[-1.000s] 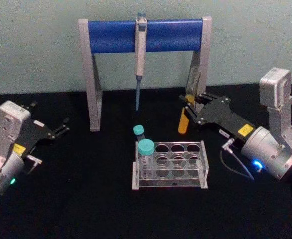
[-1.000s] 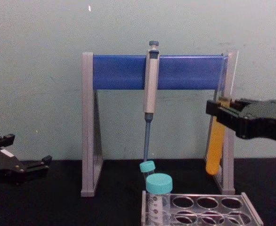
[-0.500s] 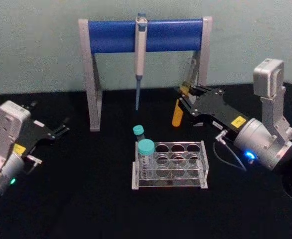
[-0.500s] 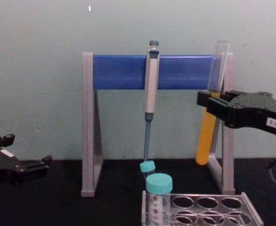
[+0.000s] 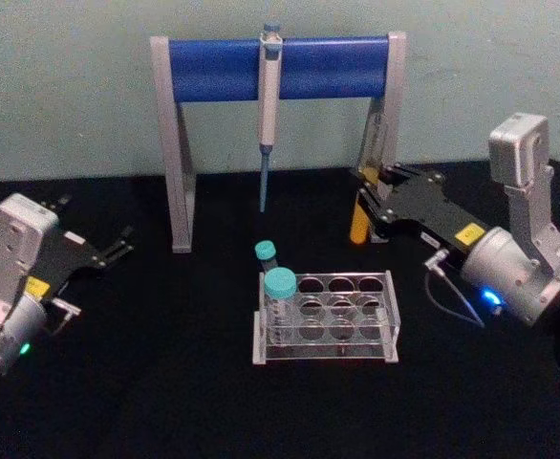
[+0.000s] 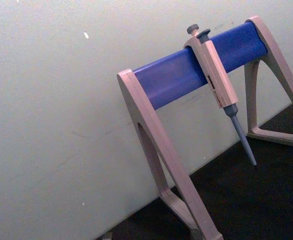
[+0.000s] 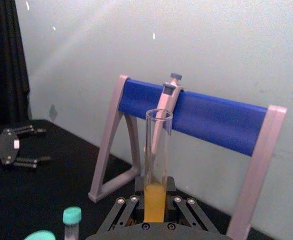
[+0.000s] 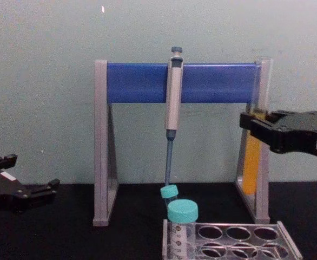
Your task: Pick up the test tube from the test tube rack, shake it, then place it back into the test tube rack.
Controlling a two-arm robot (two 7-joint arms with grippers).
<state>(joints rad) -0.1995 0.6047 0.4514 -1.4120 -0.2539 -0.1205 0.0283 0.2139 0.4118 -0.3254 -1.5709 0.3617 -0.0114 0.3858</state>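
The right hand (image 5: 366, 199) has swung back rightward, pinching the test tube (image 5: 359, 229) nearly upright.

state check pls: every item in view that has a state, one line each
test tube: uncapped, out of the rack, held near upright, orange liquid in lower part
right gripper: shut on the tube, raised behind the rack
left gripper: open, holding nothing, parked at the left
test tube rack: flat on table, most holes vacant
teal-capped tubes: capped, seated in rack's left column
pipette: hanging on stand, tip down
pipette stand: upright
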